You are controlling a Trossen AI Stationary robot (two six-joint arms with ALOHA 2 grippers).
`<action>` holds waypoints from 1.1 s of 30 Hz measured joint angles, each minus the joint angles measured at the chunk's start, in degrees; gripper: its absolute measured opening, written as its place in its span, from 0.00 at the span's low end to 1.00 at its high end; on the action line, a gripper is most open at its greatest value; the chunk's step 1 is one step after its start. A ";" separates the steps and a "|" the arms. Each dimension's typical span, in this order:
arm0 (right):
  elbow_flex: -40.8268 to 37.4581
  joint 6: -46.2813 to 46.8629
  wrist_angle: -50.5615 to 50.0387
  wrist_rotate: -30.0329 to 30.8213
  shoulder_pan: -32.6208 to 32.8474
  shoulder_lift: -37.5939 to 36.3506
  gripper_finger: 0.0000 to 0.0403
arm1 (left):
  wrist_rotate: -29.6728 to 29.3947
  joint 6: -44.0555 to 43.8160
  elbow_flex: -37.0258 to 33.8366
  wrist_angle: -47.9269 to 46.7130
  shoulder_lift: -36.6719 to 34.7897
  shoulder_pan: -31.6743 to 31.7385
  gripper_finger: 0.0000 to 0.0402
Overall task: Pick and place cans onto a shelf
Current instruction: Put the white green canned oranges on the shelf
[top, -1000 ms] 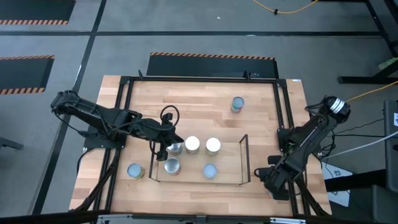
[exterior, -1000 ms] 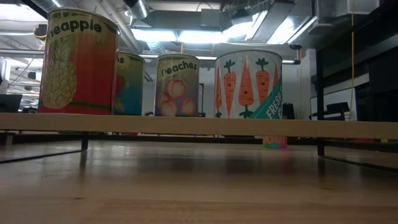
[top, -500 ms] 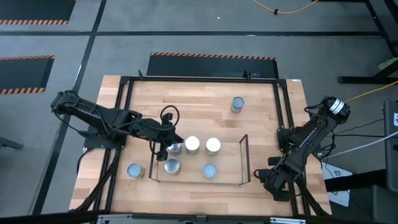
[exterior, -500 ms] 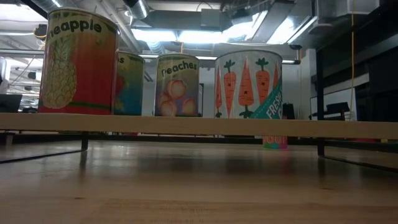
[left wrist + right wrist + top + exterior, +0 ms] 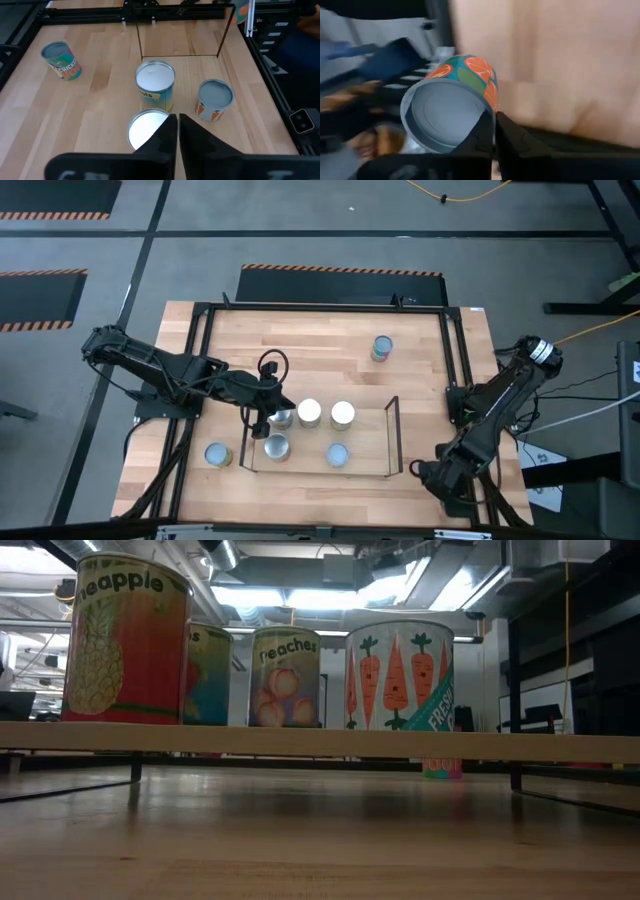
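Since the earlier frame we see only the right arm shift — its right gripper (image 5: 447, 477) has slid a little nearer to the table's near right corner, and its jaws have come together on the rim of an orange-slice can (image 5: 457, 102), tilted on its side. We find the left gripper (image 5: 262, 418) at the shelf (image 5: 362, 472), its fingers (image 5: 170, 131) nearly pressed together above a white-topped can (image 5: 145, 127), gripping nothing. On the shelf board stand five cans — one is the carrot can (image 5: 215, 100). Two more rest on the bare table (image 5: 320, 345): the chicken can (image 5: 61, 59) far back, another (image 5: 217, 455) near the left front.
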 joint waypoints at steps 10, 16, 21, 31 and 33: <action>20.13 8.17 -2.38 3.21 -4.81 -0.07 0.02 | -0.02 0.45 0.00 0.00 0.00 0.00 0.05; 29.16 2.01 -2.16 18.61 -10.38 -0.10 0.03 | -0.02 0.46 0.00 0.00 0.00 0.00 0.02; 32.40 -4.50 -1.57 24.30 -16.68 0.89 0.03 | -0.02 0.46 0.00 0.00 0.00 0.00 0.00; 37.25 -19.90 -1.64 23.95 -29.14 10.00 0.03 | -7.05 0.48 0.02 -0.55 0.00 0.00 0.05; 38.58 -22.92 -1.61 23.93 -31.04 12.30 0.03 | -9.43 0.48 0.02 -0.89 0.00 0.02 0.06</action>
